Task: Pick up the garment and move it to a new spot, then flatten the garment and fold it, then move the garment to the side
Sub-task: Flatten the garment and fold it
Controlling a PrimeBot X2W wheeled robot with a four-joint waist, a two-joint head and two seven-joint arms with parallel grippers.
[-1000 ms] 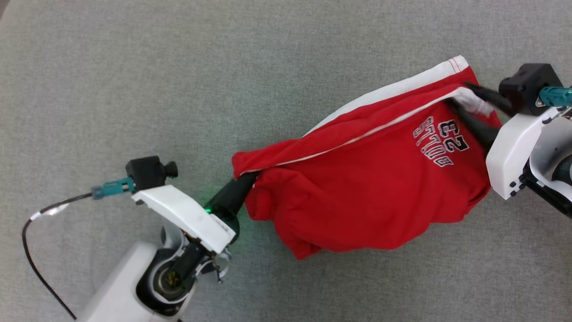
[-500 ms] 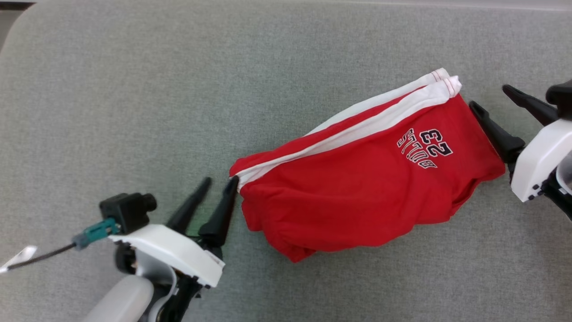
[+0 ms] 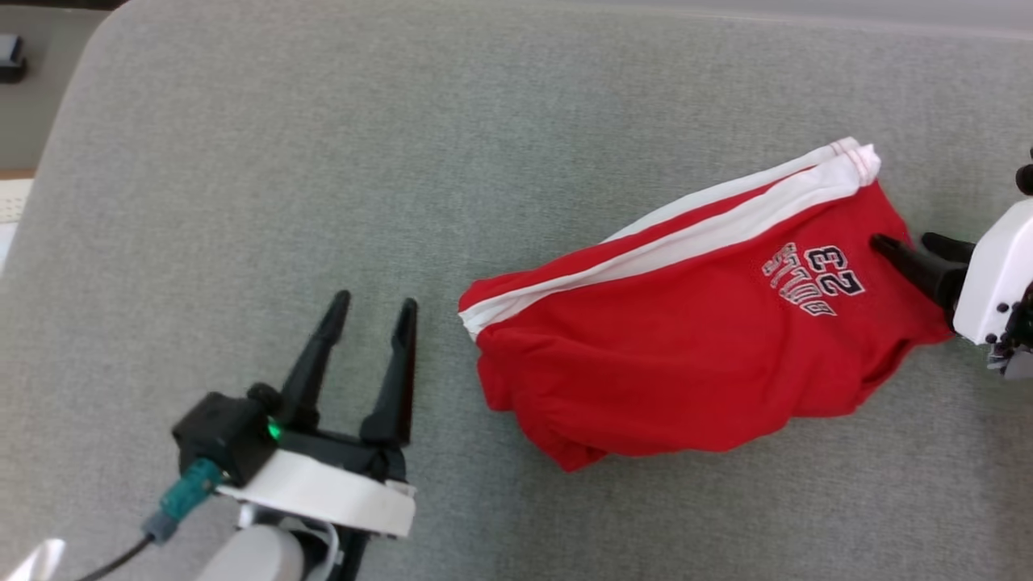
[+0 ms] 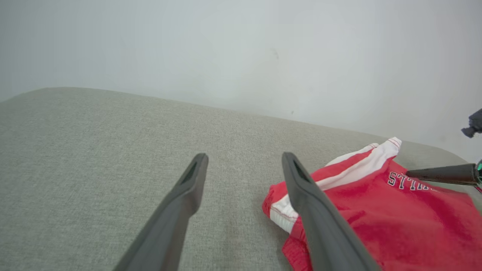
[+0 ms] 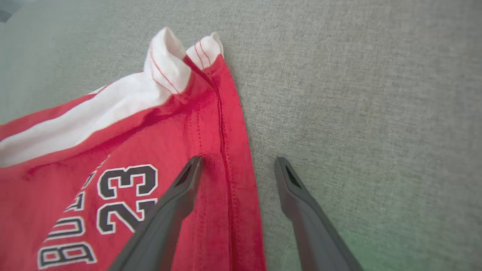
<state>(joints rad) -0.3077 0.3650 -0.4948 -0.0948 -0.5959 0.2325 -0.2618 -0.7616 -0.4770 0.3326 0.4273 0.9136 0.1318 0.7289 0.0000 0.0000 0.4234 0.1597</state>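
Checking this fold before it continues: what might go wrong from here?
The garment lies bunched and rumpled along its lower edge; folding it now would likely trap wrinkles. The open right tool straddles the side hem, so closing there may catch one layer only.

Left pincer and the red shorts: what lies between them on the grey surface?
Only bare grey fabric surface. In the head view, the left pincer stands apart from the red shorts, with nothing in the gap.
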